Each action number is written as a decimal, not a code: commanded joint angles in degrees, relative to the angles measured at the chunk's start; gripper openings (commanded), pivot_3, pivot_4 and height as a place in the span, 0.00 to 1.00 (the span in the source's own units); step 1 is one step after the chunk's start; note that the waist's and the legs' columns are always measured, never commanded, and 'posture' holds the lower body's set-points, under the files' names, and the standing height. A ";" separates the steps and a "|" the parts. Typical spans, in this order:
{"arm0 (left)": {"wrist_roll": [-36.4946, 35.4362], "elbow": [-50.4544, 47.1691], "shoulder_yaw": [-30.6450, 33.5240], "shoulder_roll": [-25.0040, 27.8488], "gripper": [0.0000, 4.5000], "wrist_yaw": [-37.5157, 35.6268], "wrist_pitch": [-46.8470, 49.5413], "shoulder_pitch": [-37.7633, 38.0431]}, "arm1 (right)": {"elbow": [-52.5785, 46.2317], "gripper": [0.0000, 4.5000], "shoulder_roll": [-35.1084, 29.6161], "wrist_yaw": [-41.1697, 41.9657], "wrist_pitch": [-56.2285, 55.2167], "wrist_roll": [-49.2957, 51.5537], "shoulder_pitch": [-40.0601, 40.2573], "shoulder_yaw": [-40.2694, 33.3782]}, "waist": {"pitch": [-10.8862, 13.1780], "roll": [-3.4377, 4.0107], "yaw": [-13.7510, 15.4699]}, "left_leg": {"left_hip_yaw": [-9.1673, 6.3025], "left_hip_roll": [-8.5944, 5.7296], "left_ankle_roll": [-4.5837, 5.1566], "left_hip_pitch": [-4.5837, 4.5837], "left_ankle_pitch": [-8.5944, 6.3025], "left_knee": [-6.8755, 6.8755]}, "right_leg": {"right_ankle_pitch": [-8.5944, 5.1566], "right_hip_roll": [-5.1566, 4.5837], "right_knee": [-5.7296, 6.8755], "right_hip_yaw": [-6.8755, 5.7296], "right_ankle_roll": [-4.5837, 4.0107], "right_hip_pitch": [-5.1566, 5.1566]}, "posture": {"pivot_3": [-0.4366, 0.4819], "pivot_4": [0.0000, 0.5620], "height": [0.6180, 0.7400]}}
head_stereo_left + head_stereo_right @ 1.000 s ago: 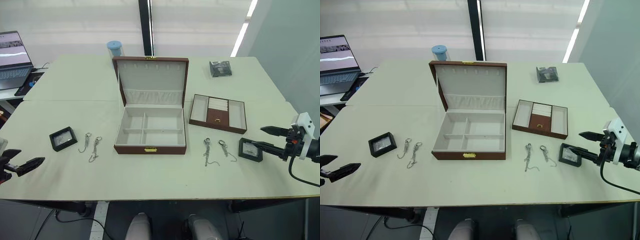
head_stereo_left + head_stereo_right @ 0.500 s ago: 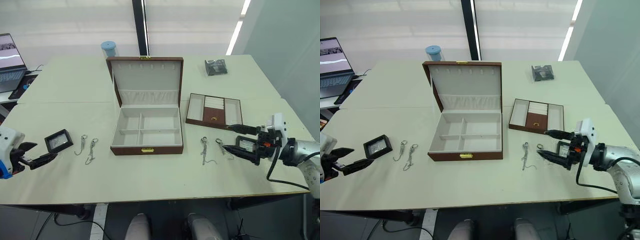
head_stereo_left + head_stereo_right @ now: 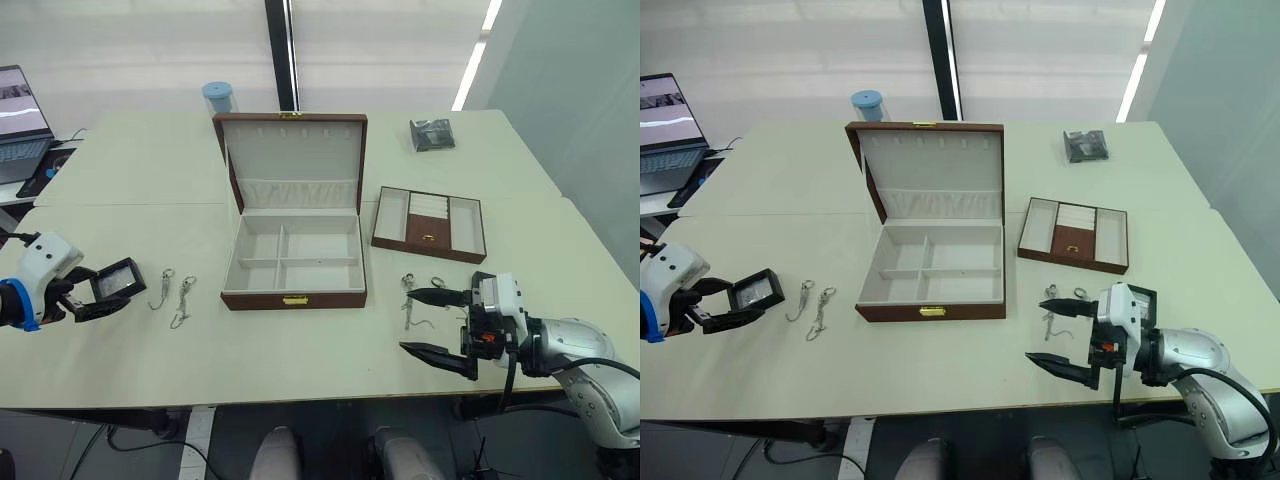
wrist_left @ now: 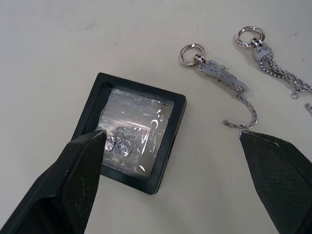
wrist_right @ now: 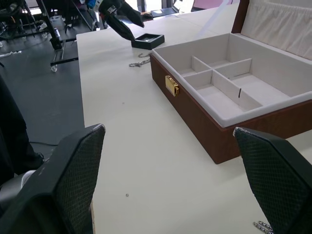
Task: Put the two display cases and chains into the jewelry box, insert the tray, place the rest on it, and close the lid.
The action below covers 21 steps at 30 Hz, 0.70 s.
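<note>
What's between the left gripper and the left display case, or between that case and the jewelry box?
Nothing blocks the left gripper: its open fingers hang right at the display case. Toward the jewelry box, two chains lie flat on the table, low enough to carry over. The lid stands open.

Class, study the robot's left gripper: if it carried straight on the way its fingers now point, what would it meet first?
Most likely the display case. The left gripper is open, one finger already overlapping the case's frame in the wrist view, the two chains just beyond. Whether it touches the case yet is unclear.
</note>
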 commanded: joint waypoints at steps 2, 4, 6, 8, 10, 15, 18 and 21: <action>1.25 3.15 -1.99 -0.79 1.00 -1.07 -1.14 -2.63 | -1.99 1.00 0.33 -0.78 -3.18 -1.25 0.39 0.33 | 0.00 0.00 -0.13 | 0.04 0.00 0.00 0.00 0.00 0.00 | 0.00 0.07 0.01 0.05 0.00 -0.03 | 0.48 0.27 1.00; 1.54 4.43 -2.67 -1.28 1.00 -1.25 -1.41 -3.18 | -1.56 1.00 0.35 -0.87 -3.78 -1.78 0.67 0.58 | -0.01 -0.02 -0.25 | 0.11 0.02 0.00 -0.04 0.00 0.00 | 0.00 0.12 0.06 0.13 -0.01 -0.17 | 0.48 0.27 1.00; 2.22 5.79 -3.57 -1.72 1.00 -1.23 -1.94 -3.61 | -1.30 1.00 0.35 -1.03 -4.18 -2.22 0.70 0.96 | -0.01 -0.02 -0.26 | 0.15 0.05 0.00 -0.10 0.00 0.01 | 0.01 0.16 0.15 0.17 -0.01 -0.31 | 0.48 0.27 1.00; 2.79 6.86 -4.20 -2.01 1.00 -0.95 -2.56 -3.83 | -1.49 1.00 0.49 -1.58 -3.98 -2.21 0.40 1.30 | -0.02 -0.04 -0.24 | 0.15 0.10 0.00 -0.11 0.00 0.01 | 0.01 0.21 0.17 0.17 -0.01 -0.35 | 0.48 0.27 1.00; 3.01 7.54 -4.48 -2.07 1.00 -0.88 -2.95 -4.12 | -1.57 1.00 0.57 -1.88 -3.94 -2.25 0.22 1.49 | -0.03 -0.05 -0.19 | 0.15 0.10 0.00 -0.11 0.00 0.02 | 0.01 0.22 0.19 0.17 -0.02 -0.35 | 0.48 0.27 1.00; 3.17 8.73 -4.49 -2.44 0.80 -0.28 -3.87 -4.43 | -1.06 1.00 0.46 -1.80 -4.13 -2.40 0.07 1.79 | -0.05 -0.09 -0.12 | 0.16 0.08 -0.01 -0.11 0.00 0.04 | 0.01 0.23 0.22 0.19 -0.02 -0.35 | 0.48 0.27 1.00; 3.05 8.95 -4.28 -2.48 0.58 -0.03 -4.09 -4.55 | -0.89 1.00 0.37 -1.65 -4.27 -2.40 0.03 1.88 | -0.06 -0.09 -0.13 | 0.16 0.09 0.00 -0.10 0.00 0.04 | 0.01 0.23 0.23 0.19 -0.02 -0.35 | 0.48 0.27 1.00; 2.66 8.96 -3.93 -2.29 0.38 -0.06 -4.10 -4.39 | -0.74 1.00 0.29 -1.30 -4.53 -2.40 -0.09 2.05 | -0.06 -0.10 -0.13 | 0.16 0.09 0.00 -0.10 0.00 0.04 | 0.01 0.22 0.24 0.20 -0.02 -0.35 | 0.48 0.27 1.00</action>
